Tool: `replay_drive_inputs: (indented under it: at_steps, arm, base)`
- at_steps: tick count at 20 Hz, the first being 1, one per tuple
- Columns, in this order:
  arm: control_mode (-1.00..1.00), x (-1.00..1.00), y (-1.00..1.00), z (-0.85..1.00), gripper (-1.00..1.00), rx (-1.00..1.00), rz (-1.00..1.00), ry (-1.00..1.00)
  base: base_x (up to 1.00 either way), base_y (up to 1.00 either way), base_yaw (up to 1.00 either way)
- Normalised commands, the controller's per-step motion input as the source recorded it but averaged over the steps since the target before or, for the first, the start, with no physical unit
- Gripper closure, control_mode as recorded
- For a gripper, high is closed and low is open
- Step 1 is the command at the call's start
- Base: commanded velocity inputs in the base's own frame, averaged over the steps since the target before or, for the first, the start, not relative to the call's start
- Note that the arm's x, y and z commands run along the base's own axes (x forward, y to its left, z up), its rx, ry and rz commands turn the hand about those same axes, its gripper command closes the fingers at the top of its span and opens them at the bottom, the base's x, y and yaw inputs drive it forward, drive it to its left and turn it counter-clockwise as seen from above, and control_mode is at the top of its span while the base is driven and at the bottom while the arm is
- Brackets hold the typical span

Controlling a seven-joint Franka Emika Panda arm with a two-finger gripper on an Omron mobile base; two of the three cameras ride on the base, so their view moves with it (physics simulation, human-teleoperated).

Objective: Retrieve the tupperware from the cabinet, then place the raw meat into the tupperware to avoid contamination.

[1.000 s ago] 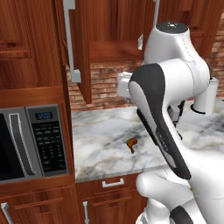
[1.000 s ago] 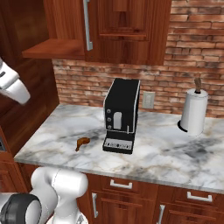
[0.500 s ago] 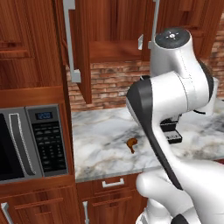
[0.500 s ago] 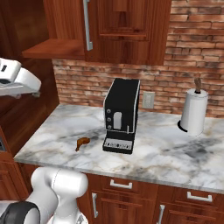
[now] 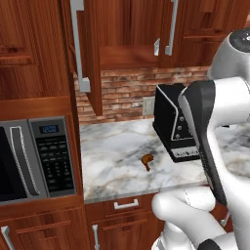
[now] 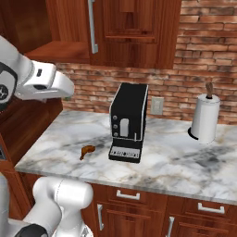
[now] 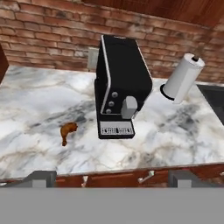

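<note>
The meat (image 7: 67, 131) lies on the marble counter (image 7: 35, 105), low and left in the hand's line of sight, and well below the hand. Just right of it stands the black coffee machine (image 7: 120, 89), apart from the meat, with its drip tray facing the counter's front edge. Farther right, near the brick wall (image 7: 52, 33), is an upright paper towel roll (image 7: 181, 78) on its holder. A wall outlet (image 7: 92, 57) sits behind the machine's left side.

From the right base camera the arm's white wrist link (image 6: 44, 83) reaches in from the left, high above the counter's left end, up at about the level of the cabinet's (image 6: 134, 28) underside. The fingers are out of that shot, but the hand camera shows both fingertips set well apart, so the gripper is open. It holds nothing that I can see.

The meat (image 6: 86, 150) rests beside the machine (image 6: 128, 121), between it and the counter's left end. In the left base camera the meat (image 5: 147, 160) sits to the left of the machine (image 5: 173, 122), with a microwave (image 5: 34, 158) off to the left.

Above, 1 cabinet door (image 5: 85, 53) stands swung open, its bar handle (image 5: 78, 46) toward the room. The part of the shelf inside that I can see has a pale object at its right end, likely the tupperware.
</note>
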Motion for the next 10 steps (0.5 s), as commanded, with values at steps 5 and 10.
replay_drive_inputs:
  at_steps: [5, 10]
  arm:
    - [-1.0, 0.25, -0.35, 0.37, -1.0, 0.04, 0.04, -0.11]
    - [-1.0, 0.52, -0.16, 0.51, -1.0, 0.15, 0.0, -0.06]
  base:
    - [0.0, 0.0, 0.0]
    - [0.0, 0.0, 0.0]
